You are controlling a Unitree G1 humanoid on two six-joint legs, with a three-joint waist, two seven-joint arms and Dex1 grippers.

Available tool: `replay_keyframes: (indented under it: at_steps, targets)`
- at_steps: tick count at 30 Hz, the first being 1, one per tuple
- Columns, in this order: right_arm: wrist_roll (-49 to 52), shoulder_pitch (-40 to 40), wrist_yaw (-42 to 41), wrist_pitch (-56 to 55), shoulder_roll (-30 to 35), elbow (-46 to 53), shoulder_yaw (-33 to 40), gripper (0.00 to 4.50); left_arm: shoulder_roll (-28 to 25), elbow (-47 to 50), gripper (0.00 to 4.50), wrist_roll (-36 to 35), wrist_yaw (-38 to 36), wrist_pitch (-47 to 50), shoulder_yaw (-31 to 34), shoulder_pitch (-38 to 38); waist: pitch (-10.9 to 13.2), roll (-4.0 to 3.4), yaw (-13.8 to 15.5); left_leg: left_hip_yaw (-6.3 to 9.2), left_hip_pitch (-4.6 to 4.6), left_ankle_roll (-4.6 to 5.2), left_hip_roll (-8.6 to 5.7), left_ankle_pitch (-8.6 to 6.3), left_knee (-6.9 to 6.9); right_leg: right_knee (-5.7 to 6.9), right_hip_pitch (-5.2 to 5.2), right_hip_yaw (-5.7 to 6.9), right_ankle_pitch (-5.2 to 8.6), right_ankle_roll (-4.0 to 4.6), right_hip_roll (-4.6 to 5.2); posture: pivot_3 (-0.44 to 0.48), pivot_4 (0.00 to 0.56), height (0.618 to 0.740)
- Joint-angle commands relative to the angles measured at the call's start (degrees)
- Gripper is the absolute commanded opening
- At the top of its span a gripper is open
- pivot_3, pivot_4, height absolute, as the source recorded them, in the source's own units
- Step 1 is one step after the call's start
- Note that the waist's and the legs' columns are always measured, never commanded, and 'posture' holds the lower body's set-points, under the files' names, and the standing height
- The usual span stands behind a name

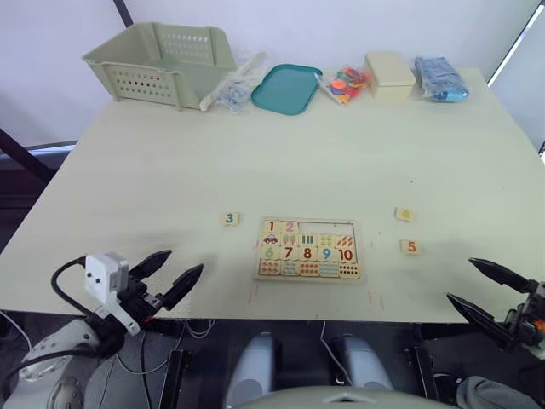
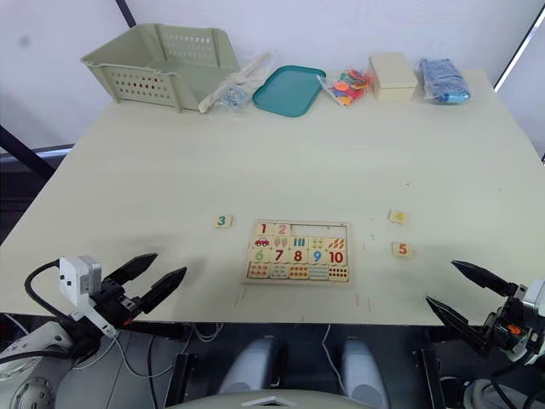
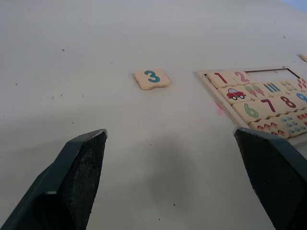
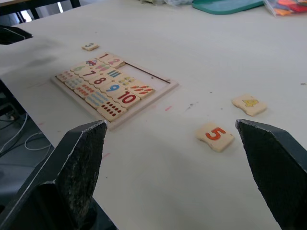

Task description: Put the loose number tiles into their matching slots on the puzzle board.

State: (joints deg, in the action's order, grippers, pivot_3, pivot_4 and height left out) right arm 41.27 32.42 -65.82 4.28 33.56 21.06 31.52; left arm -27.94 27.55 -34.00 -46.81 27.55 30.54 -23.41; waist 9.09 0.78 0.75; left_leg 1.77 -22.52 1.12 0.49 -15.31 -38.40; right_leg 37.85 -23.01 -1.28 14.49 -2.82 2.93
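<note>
Board: the puzzle board (image 1: 307,250) lies flat near the table's (image 1: 281,162) front edge, long side running left to right.
Readable digits: 1 and 2 seated in the top row, 6 to 10 below; three slots (image 1: 328,227) open.
Loose tiles: the 3 tile (image 1: 229,219) left of the board; the 4 tile (image 1: 405,215) and 5 tile (image 1: 411,247) to its right.
Left gripper (image 1: 167,277): fingers apart, holding nothing.
Right gripper (image 1: 488,292): fingers apart, holding nothing.
</note>
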Motion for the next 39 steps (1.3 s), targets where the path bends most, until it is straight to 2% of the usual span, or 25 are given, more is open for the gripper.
replay_keyframes:
  at_steps: [1,10,13,17,20,27,31,39]
  targets:
    - [4.48,0.19,-1.44,1.76,1.98,5.66,1.33,4.50,-5.25,1.39,4.47,-2.52,-1.08,2.50,-1.73,4.60,0.00,0.00,0.14,0.00,0.00,0.00,0.00,0.00,0.00,0.00,0.00,0.00,0.00,0.00,0.00,0.000,0.150,0.740]
    - [7.51,2.81,-1.58,4.41,3.41,11.09,4.17,4.50,-15.41,-5.32,4.47,-4.80,-4.72,6.65,-4.70,15.86,0.00,-0.03,-0.21,0.03,0.00,0.00,-0.01,0.00,0.02,0.01,-0.01,0.02,-0.11,-0.18,-0.07,0.000,0.150,0.740]
    - [8.30,3.70,-2.18,5.10,4.22,12.95,4.97,4.50,-19.79,-11.36,4.47,-3.75,-10.11,5.39,-6.70,20.23,0.00,-0.04,-0.10,0.03,0.01,0.00,-0.02,0.00,0.02,0.02,-0.01,0.03,-0.08,-0.14,-0.09,0.000,0.150,0.740]
    - [11.86,5.19,-4.52,7.50,7.50,14.96,8.85,4.50,-27.14,-25.06,4.47,0.45,-23.30,0.06,-13.75,29.51,0.02,-0.06,0.14,-0.02,-0.02,0.00,-0.14,0.00,0.01,0.00,-0.02,0.05,-0.07,-0.14,-0.08,0.000,0.150,0.740]
    - [13.26,5.84,-5.81,8.97,9.38,15.72,10.52,4.50,-28.63,-33.07,4.47,3.30,-29.04,-4.06,-17.63,35.22,0.02,-0.04,0.00,-0.18,-0.03,0.00,-0.14,0.00,0.02,-0.03,-0.03,0.06,-0.07,-0.14,-0.10,0.000,0.150,0.740]
    - [13.86,4.13,-8.66,11.07,12.72,14.50,12.81,4.50,-27.32,-51.83,4.47,14.05,-38.97,-18.34,-28.16,49.02,0.03,0.06,-0.09,-0.28,-0.08,0.00,-0.14,0.00,0.02,-0.02,-0.05,0.06,-0.11,-0.20,-0.14,0.000,0.150,0.740]
    - [12.86,0.90,-8.70,11.57,13.58,14.27,10.79,4.50,-22.09,-64.87,4.47,20.50,-42.55,-27.09,-34.18,59.83,0.05,0.12,0.18,-0.24,-0.13,0.01,-0.18,0.01,-0.05,0.00,-0.05,0.10,-0.13,-0.22,-0.14,0.000,0.150,0.740]
    - [11.71,-2.33,-8.09,12.12,13.17,14.51,8.86,4.50,-16.98,-84.18,4.47,28.74,-45.56,-40.74,-39.08,71.10,0.14,0.31,-0.26,-0.17,-0.23,0.01,-0.19,0.01,-0.08,0.05,-0.09,0.17,-0.14,-0.22,-0.13,0.000,0.150,0.740]
